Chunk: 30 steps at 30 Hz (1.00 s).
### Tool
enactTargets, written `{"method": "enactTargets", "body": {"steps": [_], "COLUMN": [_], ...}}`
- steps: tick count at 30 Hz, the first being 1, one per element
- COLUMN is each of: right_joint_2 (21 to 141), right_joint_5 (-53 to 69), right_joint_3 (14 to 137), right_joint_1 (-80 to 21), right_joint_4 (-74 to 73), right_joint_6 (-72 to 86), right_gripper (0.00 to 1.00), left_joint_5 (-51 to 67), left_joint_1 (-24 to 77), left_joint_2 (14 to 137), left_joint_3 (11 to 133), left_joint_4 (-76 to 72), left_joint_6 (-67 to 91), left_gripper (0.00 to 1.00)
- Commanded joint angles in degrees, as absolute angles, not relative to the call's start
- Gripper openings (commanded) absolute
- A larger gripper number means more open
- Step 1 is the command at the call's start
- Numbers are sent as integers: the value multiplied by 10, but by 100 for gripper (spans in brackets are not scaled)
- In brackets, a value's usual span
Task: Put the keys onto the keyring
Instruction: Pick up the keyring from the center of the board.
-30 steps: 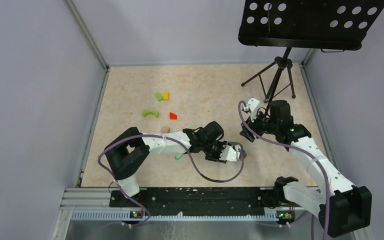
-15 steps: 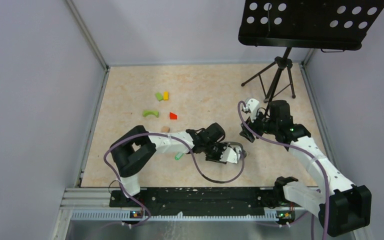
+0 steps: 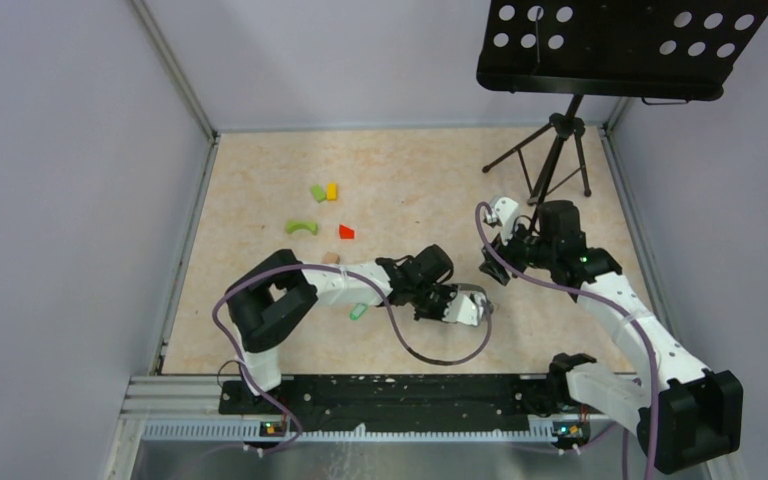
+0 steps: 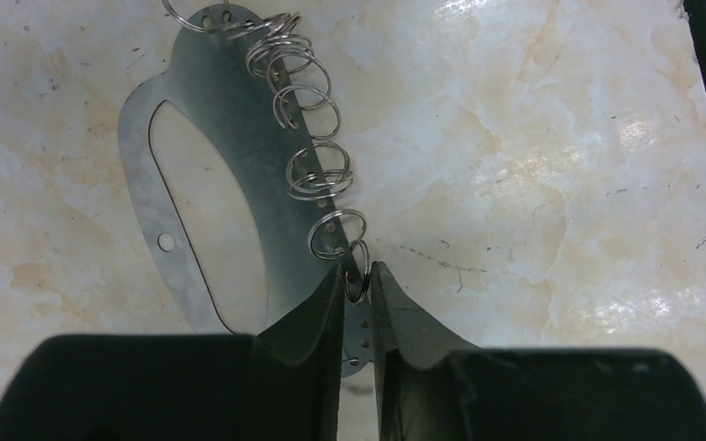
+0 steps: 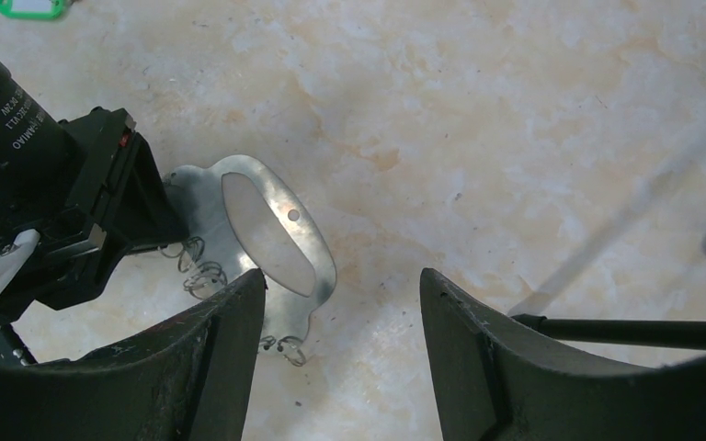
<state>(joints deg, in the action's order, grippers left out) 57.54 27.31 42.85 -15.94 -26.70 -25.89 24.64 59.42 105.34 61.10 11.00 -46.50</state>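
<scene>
The keyring (image 4: pixel 230 138) is a flat silver metal plate with an oval cutout and several small wire rings (image 4: pixel 317 175) along one edge. It lies on the marbled floor between the two arms (image 3: pixel 476 296). My left gripper (image 4: pixel 357 276) has its jaws drawn narrow onto the plate's ringed edge, with one small ring pinched between the tips. The right gripper (image 5: pixel 340 276) hovers open just beside the keyring (image 5: pixel 308 248), holding nothing. One key with a green tag (image 3: pixel 358 311) lies on the floor by the left forearm, and its green tag (image 5: pixel 32 7) also shows in the right wrist view. Other keys are out of view.
Green (image 3: pixel 301 227), yellow (image 3: pixel 331 190) and red (image 3: pixel 346 231) blocks and a tan lump (image 3: pixel 331 258) lie behind the left arm. A black tripod (image 3: pixel 550 150) with a perforated tray (image 3: pixel 620 45) stands at the back right; one leg (image 5: pixel 625 333) runs close by the right gripper.
The left gripper's jaws have narrowed onto the keyring's edge, and the left arm has edged slightly to the right. The right arm has stayed still.
</scene>
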Motion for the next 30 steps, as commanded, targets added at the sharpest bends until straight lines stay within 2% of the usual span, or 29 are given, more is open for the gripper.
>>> {"method": "enactTargets", "body": {"steps": [1, 5, 10, 18, 25, 30], "right_joint_2": [575, 575, 565, 563, 567, 572], "right_joint_5": [286, 288, 313, 462, 601, 621], "right_joint_3": [445, 447, 461, 506, 506, 488], "right_joint_1": [-156, -156, -156, -156, -156, -183], "right_joint_4": [-265, -263, -262, -237, -182, -151], "right_joint_6": [-267, -264, -258, -267, -260, -249], "right_gripper": [61, 61, 61, 61, 58, 55], "left_joint_5": [267, 276, 333, 577, 613, 620], "left_joint_1": [597, 595, 567, 447, 427, 420], "left_joint_2": [1050, 1026, 971, 875, 823, 799], "left_joint_3": [634, 639, 638, 613, 586, 558], "left_joint_4": [114, 130, 147, 114, 79, 23], "left_joint_6": [-464, -463, -457, -433, -392, -339], "left_gripper": [16, 0, 0, 0, 0, 0]}}
